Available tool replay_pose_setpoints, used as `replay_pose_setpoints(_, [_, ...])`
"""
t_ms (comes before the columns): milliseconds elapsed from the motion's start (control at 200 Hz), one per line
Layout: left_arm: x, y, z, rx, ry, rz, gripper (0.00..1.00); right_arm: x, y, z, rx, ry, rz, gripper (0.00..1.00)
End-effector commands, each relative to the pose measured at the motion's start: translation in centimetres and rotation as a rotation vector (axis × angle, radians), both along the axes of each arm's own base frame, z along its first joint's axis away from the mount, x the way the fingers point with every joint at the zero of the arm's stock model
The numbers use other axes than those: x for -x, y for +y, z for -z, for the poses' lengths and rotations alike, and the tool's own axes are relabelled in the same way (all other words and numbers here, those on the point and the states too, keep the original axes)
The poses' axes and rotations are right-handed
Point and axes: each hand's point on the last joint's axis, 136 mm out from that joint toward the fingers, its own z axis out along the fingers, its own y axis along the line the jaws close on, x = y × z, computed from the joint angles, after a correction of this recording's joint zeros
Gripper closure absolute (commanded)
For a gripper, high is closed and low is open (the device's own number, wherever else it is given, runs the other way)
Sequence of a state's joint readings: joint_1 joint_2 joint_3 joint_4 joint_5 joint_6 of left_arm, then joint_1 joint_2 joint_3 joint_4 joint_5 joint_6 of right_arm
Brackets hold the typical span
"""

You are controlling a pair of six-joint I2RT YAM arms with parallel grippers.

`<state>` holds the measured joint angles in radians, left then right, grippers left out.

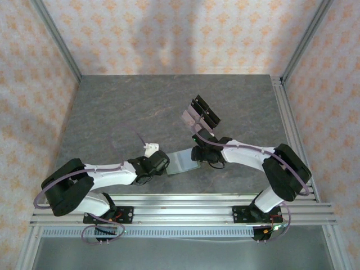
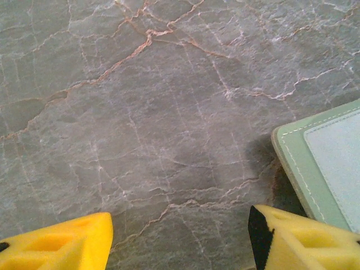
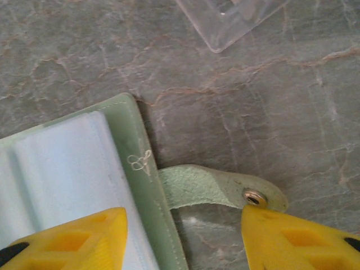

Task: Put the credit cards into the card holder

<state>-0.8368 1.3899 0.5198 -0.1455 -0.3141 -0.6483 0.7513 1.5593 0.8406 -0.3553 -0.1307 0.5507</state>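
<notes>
Left fingers (image 2: 56,244) are spread wide over bare desk (image 2: 140,112) with nothing between them. The holder (image 2: 323,163) sits just off to the right of that frame, its corner next to my right-hand pad.

Right fingers (image 3: 298,239) are parted too, not pinching anything. The holder's stitched edge and its snap tab (image 3: 216,188) lie in the gap, and one tip is right by the snap. Can't tell if I'm actually touching it.

From the top cam the holder (image 1: 183,162) lies opened flat in the lower middle, between my two wrists. The cards (image 1: 187,117) are propped in the rack (image 1: 207,114) just above it. I can't see any card in a pocket.

So I'd say I'm at the get-the-holder-ready stage. Next up, I reckon: one side pins the holder so it doesn't flop or slide, and the other goes up to the rack and pinches one card by its edge. They're thin, so the grab needs to be square.
</notes>
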Motion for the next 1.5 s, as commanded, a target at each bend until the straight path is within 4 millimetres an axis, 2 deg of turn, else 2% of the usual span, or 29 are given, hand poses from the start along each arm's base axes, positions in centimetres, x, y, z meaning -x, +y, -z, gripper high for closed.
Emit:
replay_pose_setpoints(0, [-0.7, 0.1, -1.8, 0.001, -0.037, -0.004, 0.34, -0.5, 0.0, 0.9, 0.008, -0.012, -0.003, 0.44])
replay_pose_setpoints(225, [-0.9, -0.6, -4.9, 0.091, -0.09, 0.002, 0.34, -0.2, -0.1, 1.9, 0.003, 0.009, 0.01, 0.44])
replay_pose_setpoints(355, [-1.1, -1.8, -5.7, 0.134, -0.087, 0.037, 0.34, -0.1, -0.2, 1.8, -0.009, 0.008, 0.02, 0.44])
replay_pose_setpoints(505, [-1.3, -3.3, -4.7, 0.131, -0.042, 0.077, 0.34, 0.1, 0.3, 0.8, -0.053, 0.005, 0.023, 0.44])
replay_pose_setpoints(801, [-1.0, -2.2, -1.0, 0.019, 0.028, 0.055, 0.36, 0.6, 2.3, -3.0, -0.203, 0.003, -0.003, 0.45])
replay_pose_setpoints(1046, [-1.5, -1.7, 0.1, -0.053, 0.034, 0.057, 0.36, 0.8, 5.5, -5.3, -0.268, -0.007, -0.073, 0.46])
replay_pose_setpoints(1261, [-2.0, -1.4, 0.0, -0.075, 0.032, 0.058, 0.36, -0.1, 6.8, -4.0, -0.242, -0.001, -0.086, 0.46])
replay_pose_setpoints(1491, [-2.0, -1.3, -0.2, -0.067, 0.029, 0.06, 0.37, -1.1, 5.7, -1.8, -0.175, -0.004, -0.058, 0.46])
